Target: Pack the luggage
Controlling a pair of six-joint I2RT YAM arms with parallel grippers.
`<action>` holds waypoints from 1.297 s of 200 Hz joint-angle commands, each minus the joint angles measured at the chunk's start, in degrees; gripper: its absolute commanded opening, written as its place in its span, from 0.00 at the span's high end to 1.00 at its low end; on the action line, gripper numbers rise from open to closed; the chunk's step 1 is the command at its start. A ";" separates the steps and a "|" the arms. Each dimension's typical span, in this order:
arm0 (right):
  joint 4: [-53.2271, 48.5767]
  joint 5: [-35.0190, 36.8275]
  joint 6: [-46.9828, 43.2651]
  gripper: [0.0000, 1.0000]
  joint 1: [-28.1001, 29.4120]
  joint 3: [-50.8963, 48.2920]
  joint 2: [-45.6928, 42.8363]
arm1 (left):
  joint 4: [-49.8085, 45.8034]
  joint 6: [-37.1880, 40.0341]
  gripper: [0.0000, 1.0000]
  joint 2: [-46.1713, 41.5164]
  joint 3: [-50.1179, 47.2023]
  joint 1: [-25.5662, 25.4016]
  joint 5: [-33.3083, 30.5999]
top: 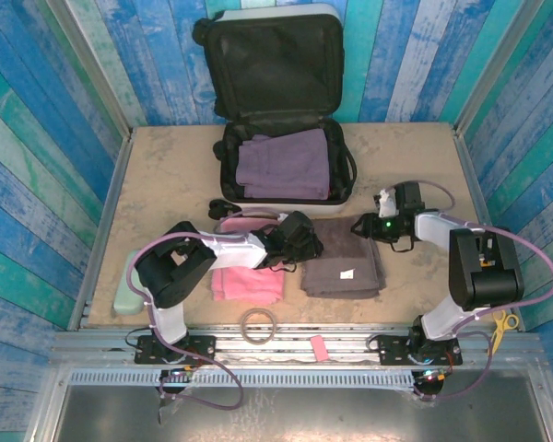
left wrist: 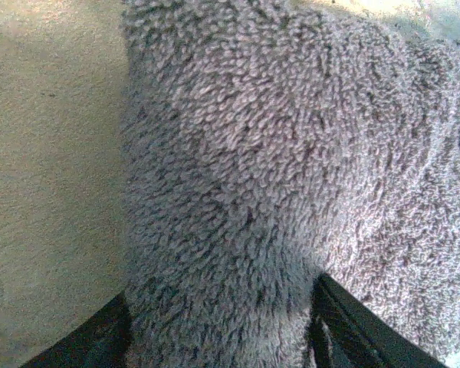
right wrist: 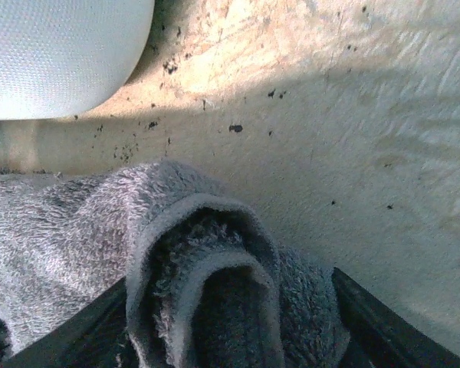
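Note:
The luggage [top: 286, 120] lies open at the back of the table, its lid leaning on the wall and a purple towel [top: 286, 166] in its black-lined base. Its white shell [right wrist: 54, 54] also appears in the right wrist view. A folded grey towel [top: 343, 262] lies on the table in front of it. My left gripper [top: 304, 241] is at the towel's far left corner, and grey pile [left wrist: 238, 192] bulges between its black fingers [left wrist: 353, 322]. My right gripper [top: 364, 226] is at the far right corner, closing on a raised fold [right wrist: 207, 261].
A pink towel [top: 247, 276] lies left of the grey one, partly under the left arm. A pale green case [top: 127, 296] sits at the table's left edge. A tape ring [top: 258, 324], a small pink piece [top: 318, 347] and yellow scissors [top: 505, 320] lie along the front edge.

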 commanded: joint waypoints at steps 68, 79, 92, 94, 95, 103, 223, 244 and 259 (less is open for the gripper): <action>-0.56 -0.74 0.60 0.98 6.38 -1.88 -5.25 | 11.61 6.14 0.90 1.48 -2.04 -1.00 4.65; -0.14 -0.21 -0.29 0.99 7.35 -2.33 -8.63 | 11.91 8.45 0.94 -0.85 -2.44 -1.51 3.79; 1.41 -0.73 -0.77 1.00 7.73 -3.62 -13.43 | 11.47 11.87 0.97 -3.97 -2.51 -1.58 2.27; 1.63 -0.75 -0.77 1.00 7.73 -3.80 -14.21 | 11.24 12.48 0.98 -4.44 -2.39 -1.58 2.05; 1.77 -0.71 -0.77 1.00 7.77 -3.93 -14.59 | 11.14 12.77 0.98 -4.65 -2.36 -1.58 1.94; 2.74 -0.50 -0.81 1.00 7.88 -4.70 -17.81 | 9.72 15.29 0.99 -6.58 -1.57 -3.73 0.94; 9.96 2.48 -3.58 1.00 8.35 20.46 -6.94 | -14.69 39.68 1.00 -9.51 25.30 4.72 -6.41; 9.32 1.10 -3.85 1.00 8.35 29.46 1.05 | -15.37 39.97 1.00 -7.98 25.97 9.86 -4.58; 8.21 -0.54 -3.64 1.00 8.35 36.57 7.06 | -13.98 40.52 1.00 -6.49 26.60 13.11 -3.10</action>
